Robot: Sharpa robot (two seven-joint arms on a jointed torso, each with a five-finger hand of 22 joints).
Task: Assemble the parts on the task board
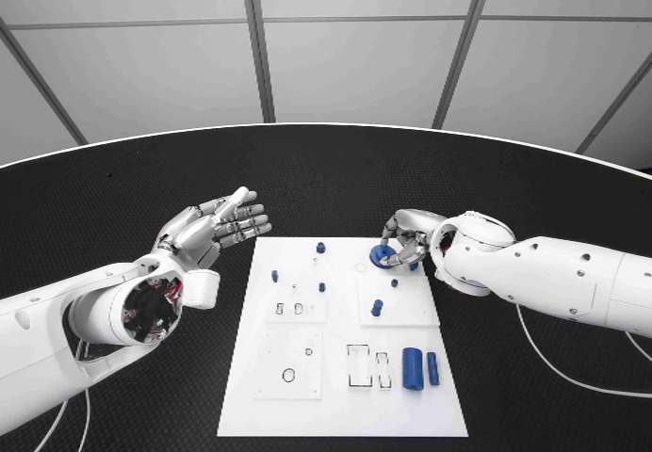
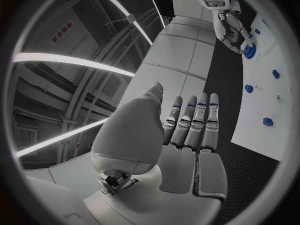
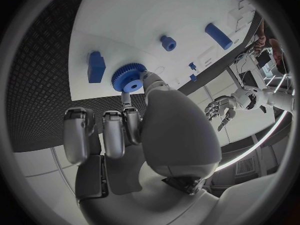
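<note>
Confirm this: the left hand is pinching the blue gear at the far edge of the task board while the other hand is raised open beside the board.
Wrong hand. The right hand pinches the blue gear at the task board's far edge, as the right wrist view shows; the left hand is raised open beside the board.

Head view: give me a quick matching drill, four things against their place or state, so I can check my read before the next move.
Things:
1. left hand
2. right hand
3. gear
4. two blue cylinders

Places or states:
A. lying side by side at the board's near right corner
B. pinched at the board's far right part
C. raised off the board's left side, holding nothing
D. fingers closed on the gear

Pairs: 1-C, 2-D, 3-B, 4-A
</note>
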